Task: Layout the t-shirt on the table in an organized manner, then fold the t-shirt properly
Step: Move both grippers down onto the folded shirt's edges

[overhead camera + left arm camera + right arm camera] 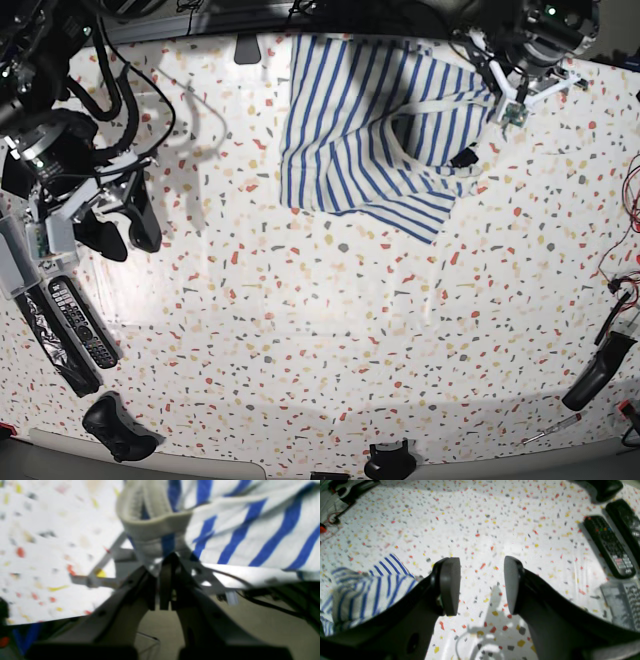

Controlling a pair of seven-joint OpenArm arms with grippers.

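A wide speckled table fills the scene. The t-shirt lies rumpled at its far edge, toward the left arm's side, white with thin blue stripes, one part lifted. It looks light and limp, likely to sag and bunch; the thicker neck band or hems seem the surest holds. The left gripper is pinched on the shirt's pale band. The right gripper hangs spread over bare table, well apart.
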